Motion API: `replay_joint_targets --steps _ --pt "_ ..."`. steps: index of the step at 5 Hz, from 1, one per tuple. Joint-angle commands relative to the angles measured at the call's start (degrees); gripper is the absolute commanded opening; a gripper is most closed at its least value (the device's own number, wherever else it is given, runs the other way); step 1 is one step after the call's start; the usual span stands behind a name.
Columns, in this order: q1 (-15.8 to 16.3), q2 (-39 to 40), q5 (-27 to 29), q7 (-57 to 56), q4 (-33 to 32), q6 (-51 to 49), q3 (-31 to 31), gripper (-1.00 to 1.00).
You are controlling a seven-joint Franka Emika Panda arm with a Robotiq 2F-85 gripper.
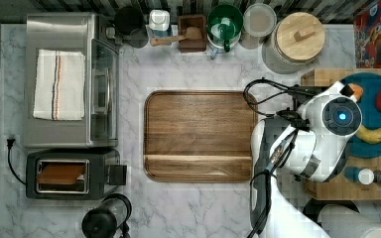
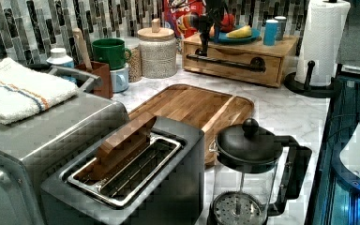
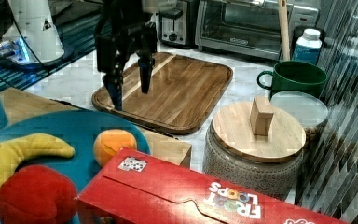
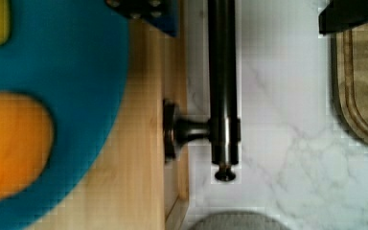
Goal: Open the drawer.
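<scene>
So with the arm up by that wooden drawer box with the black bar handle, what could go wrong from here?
1. The open black gripper straddles the long black bar handle near its end post; a grip that far off centre might pull the light-wood drawer crooked so it jams.
2. The blue plate holding the yellow banana and the orange sits on the box; a hard tug could jolt them off.

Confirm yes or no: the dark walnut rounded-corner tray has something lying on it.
No. In the top view the dark walnut rounded-corner tray shows bare wood grain across its whole surface, with nothing resting on it.
</scene>
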Motion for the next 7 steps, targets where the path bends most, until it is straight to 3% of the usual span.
replay_joint_targets --steps 1,3,5,7 --pt "1.74 3.21 -1.38 2.19 -3.20 7.73 0.69 1.00" --pt "1.78 5.35 -2.52 2.35 -2.15 8.51 0.42 1.00" --pt "-0.23 6.49 1.53 -3.82 1.54 1.78 3.37 1.00" --pt "0.93 6.48 5.87 -4.42 2.03 -0.83 5.27 1.00"
